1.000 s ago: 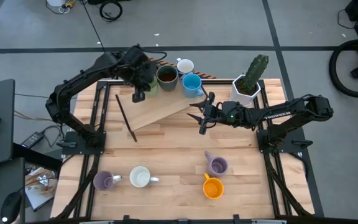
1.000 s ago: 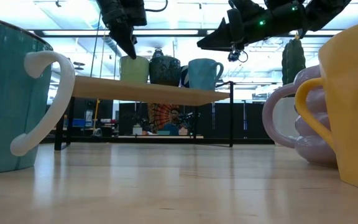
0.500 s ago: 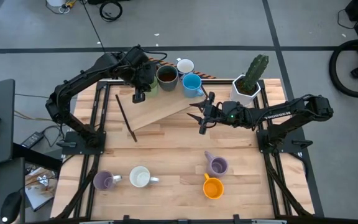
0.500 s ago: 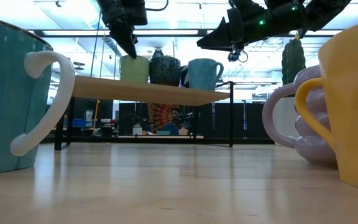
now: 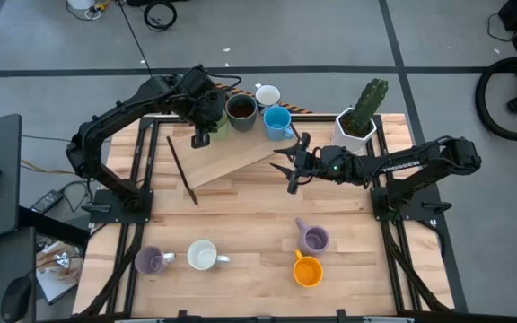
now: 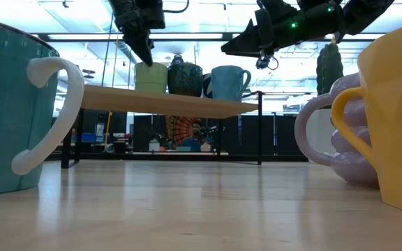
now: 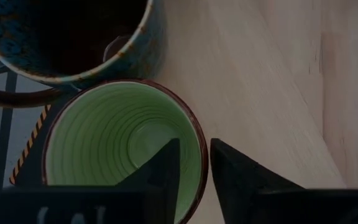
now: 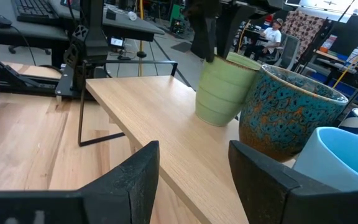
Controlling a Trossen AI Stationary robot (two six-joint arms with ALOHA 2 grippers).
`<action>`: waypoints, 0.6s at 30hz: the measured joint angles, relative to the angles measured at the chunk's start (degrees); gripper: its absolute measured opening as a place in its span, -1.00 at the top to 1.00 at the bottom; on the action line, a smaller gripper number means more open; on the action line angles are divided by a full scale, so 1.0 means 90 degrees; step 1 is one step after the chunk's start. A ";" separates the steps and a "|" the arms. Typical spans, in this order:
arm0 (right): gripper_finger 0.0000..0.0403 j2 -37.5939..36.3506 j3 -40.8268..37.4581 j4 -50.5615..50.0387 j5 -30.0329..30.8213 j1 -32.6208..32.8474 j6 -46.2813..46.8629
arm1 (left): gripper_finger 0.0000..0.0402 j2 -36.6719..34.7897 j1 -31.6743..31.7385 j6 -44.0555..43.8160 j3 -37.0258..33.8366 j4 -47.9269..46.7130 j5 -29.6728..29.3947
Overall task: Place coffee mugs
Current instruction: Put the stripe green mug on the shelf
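Landmark: raised wooden shelf (image 5: 232, 152) across the far half of the table (image 5: 258, 211). Nearest the front edge, well short of the shelf: purple mug (image 5: 149, 261), white mug (image 5: 203, 257), orange mug (image 5: 307, 272), and a second purple mug (image 5: 312, 239) just beyond the orange one; all four are upright and untouched. Above the shelf's right end hangs the right gripper (image 5: 292, 162), jaws parted and holding nothing, aimed along the shelf top. On the shelf's far edge stand the green mug (image 7: 120, 149), the dark speckled mug (image 5: 240, 109) touching it, then the blue mug (image 5: 276, 120); a white mug (image 5: 267, 94) sits just behind those. The left gripper (image 7: 194, 165) is over the green mug, one finger inside the bowl and one outside, straddling the rim; there is a narrow gap between the fingers, and whether they are pinching the wall or releasing it cannot be told. Off the shelf's right end is a cactus pot (image 5: 357, 126). Handling judgement: glazed ceramic is stiff, smooth and likely slippery, chips on impact, and has moderate weight for a pinch. A rim-wall pinch opposite the handle seems the surest hold; lower each mug flat, clear of its neighbours.
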 joint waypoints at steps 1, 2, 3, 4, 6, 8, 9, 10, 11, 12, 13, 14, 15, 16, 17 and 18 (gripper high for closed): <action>0.01 0.0000 0.0000 0.0000 0.0000 0.0000 0.0000 | 0.49 0.0000 0.0000 -0.0007 0.0000 0.0002 0.0000; 0.01 0.0000 0.0000 0.0001 0.0000 0.0001 0.0000 | 0.46 0.0000 0.0000 -0.0009 0.0000 0.0002 -0.0002; 0.01 0.0000 0.0000 0.0000 0.0000 0.0002 0.0000 | 0.43 0.0000 0.0000 -0.0020 0.0000 0.0006 -0.0002; 0.01 0.0000 0.0000 0.0001 0.0000 0.0000 0.0000 | 0.40 0.0000 0.0000 -0.0063 0.0000 0.0028 -0.0002; 0.01 0.0000 -0.0001 0.0001 0.0000 0.0001 0.0000 | 0.35 0.0000 0.0000 -0.0182 0.0000 0.0103 -0.0001; 0.01 0.0000 0.0000 0.0001 0.0000 0.0001 0.0006 | 0.30 0.0000 0.0000 -0.0294 0.0000 0.0180 -0.0002; 0.01 0.0000 0.0000 0.0001 0.0000 0.0001 0.0012 | 0.27 0.0000 0.0000 -0.0333 0.0000 0.0188 0.0000; 0.01 0.0000 0.0000 0.0001 0.0000 0.0002 0.0022 | 0.24 0.0000 0.0000 -0.0353 0.0000 0.0199 0.0000; 0.01 0.0000 0.0000 0.0001 0.0000 0.0000 0.0022 | 0.21 0.0000 0.0000 -0.0385 0.0000 0.0221 0.0000; 0.01 0.0000 0.0000 0.0001 0.0000 0.0001 0.0022 | 0.18 0.0000 0.0000 -0.0428 0.0000 0.0243 0.0000; 0.01 0.0000 0.0000 0.0001 0.0000 0.0001 0.0022 | 0.16 0.0000 0.0000 -0.0462 0.0000 0.0263 0.0000; 0.01 0.0000 0.0000 0.0001 0.0000 0.0000 0.0022 | 0.13 0.0000 0.0000 -0.0486 0.0000 0.0282 0.0000; 0.01 0.0000 0.0000 0.0001 0.0000 0.0000 0.0022 | 0.10 -0.0001 0.0000 -0.0487 0.0000 0.0279 0.0000; 0.01 0.0000 0.0000 0.0001 0.0000 0.0002 0.0022 | 0.08 -0.0018 0.0000 -0.0498 0.0000 0.0275 0.0000; 0.01 0.0000 0.0000 0.0001 0.0000 0.0001 0.0022 | 0.05 -0.0045 0.0000 -0.0511 0.0000 0.0276 0.0000; 0.01 0.0000 0.0000 0.0001 0.0000 0.0000 0.0022 | 0.04 -0.0081 0.0000 -0.0515 0.0003 0.0276 0.0000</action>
